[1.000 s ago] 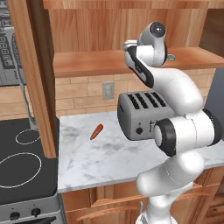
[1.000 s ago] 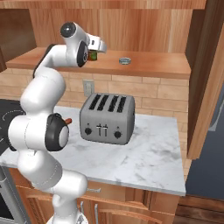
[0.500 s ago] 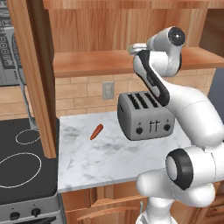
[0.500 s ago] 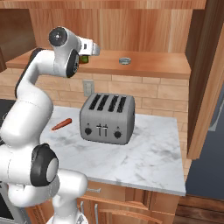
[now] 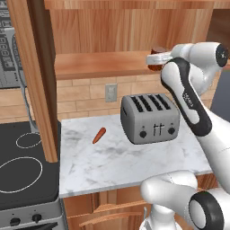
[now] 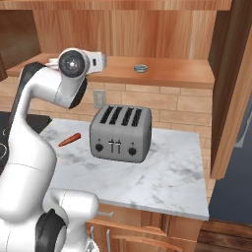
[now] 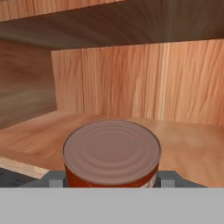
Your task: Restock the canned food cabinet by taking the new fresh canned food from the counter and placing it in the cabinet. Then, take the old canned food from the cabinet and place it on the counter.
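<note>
The old canned food (image 7: 111,153), a dark red can with a ribbed grey lid, sits right between my fingertips in the hand view. My gripper (image 7: 111,180) is shut on its sides over the cabinet shelf (image 7: 192,148). From the left base view the can (image 5: 158,50) peeks out dark red behind my gripper (image 5: 155,58) at the shelf's (image 5: 99,65) front edge. The new flat silver tin (image 6: 140,68) lies on the shelf (image 6: 172,76), to the right of my gripper (image 6: 101,61). Below stretches the white marble counter (image 5: 112,161).
A silver toaster (image 5: 150,119) stands on the counter under the shelf, with an orange carrot (image 5: 99,135) to its left. The black stovetop (image 5: 22,175) lies at the far left. An open cabinet door (image 5: 38,81) hangs down left, another (image 6: 231,98) at the right.
The arm has swung its elbow round to the other side while the hand stayed at the shelf with the red can, drifting slightly outward and lower.
</note>
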